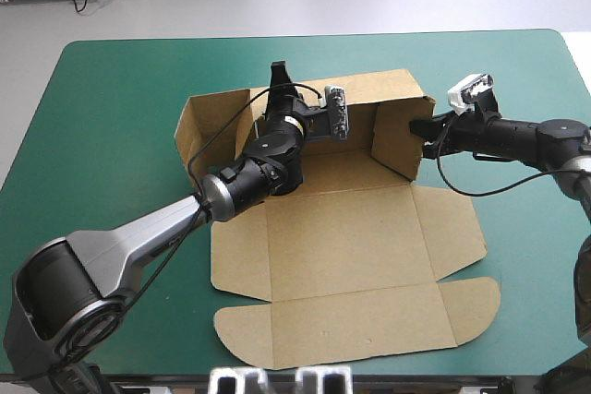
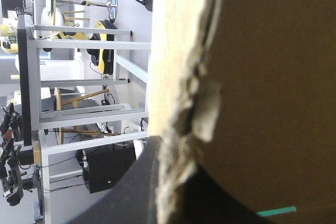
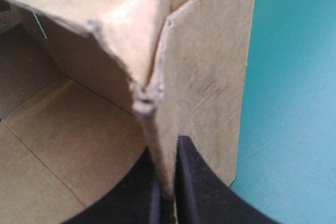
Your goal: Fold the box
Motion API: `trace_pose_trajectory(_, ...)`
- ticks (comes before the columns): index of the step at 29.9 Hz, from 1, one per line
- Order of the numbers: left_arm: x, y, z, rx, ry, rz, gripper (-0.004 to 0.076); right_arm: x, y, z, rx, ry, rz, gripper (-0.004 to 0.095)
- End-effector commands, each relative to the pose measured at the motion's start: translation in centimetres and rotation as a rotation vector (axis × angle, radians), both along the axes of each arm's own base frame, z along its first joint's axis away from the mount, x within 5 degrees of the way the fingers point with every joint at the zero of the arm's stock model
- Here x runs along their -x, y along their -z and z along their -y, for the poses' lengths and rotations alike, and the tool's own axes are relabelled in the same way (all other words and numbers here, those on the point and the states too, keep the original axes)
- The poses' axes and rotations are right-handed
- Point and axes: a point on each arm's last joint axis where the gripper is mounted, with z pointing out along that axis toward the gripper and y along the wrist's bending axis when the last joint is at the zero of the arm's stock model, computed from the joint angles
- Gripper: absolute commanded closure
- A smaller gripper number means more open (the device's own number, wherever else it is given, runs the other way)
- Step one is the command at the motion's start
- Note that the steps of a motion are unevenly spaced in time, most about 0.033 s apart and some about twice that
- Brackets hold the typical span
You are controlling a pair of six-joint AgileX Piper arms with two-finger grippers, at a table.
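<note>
Located the box [image 1: 351,228] at centre frame in the high view, on the teal-green cover [image 1: 111,136]. Recorded floor panel flat, back wall and right side wall raised, lid and its rounded flaps lying flat toward the lower edge of the frame. Noted the left side flap only partly up, splayed outward at left of centre.

Found the left gripper [image 1: 279,78] at upper centre, clamped over the top edge of the back wall. Confirmed in the left wrist view: board edge pinched between the black fingers [image 2: 126,192]. Judged this hold as meant to keep the back wall upright.

Found the right gripper [image 1: 423,126] at right of centre, clenched on the right side wall. Confirmed in the right wrist view: wall edge nipped between nearly closed fingers, just below the frayed corner. Judged this grip as bracing that corner square.

Observed the left arm [image 1: 240,182] lying across the left part of the floor panel. Assessed it as standing in the way of folding the left flap inward.
</note>
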Motion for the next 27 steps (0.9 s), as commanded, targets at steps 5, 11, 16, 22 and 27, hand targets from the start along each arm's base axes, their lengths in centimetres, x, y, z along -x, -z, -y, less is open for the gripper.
trace_pose_trajectory(5, 0.7, -1.8, 0.4, 0.095, 0.045, 0.013, 0.0587, 0.2, -2.6, -0.3, -0.067, 0.024, 0.057, 0.0917)
trace_pose_trajectory(11, 0.8, -1.8, 0.7, 0.152, 0.057, 0.002, 0.0293, 0.3, -2.3, -0.2, -0.057, 0.024, 0.028, 0.0917)
trace_pose_trajectory(16, 1.5, -2.2, 1.0, 0.244, 0.032, -0.028, 0.0307, 0.2, -1.9, 0.1, -0.005, 0.050, 0.005, 0.0917)
trace_pose_trajectory(22, 4.5, -4.9, 1.6, 0.295, 0.098, 0.006, 0.0376, 0.0, -1.8, 0.4, 0.000, 0.102, -0.013, 0.0917)
trace_pose_trajectory(27, 6.5, -7.5, 1.2, 0.405, 0.121, 0.019, 0.0418, 0.0, -1.8, 0.4, -0.006, 0.104, -0.018, 0.0917)
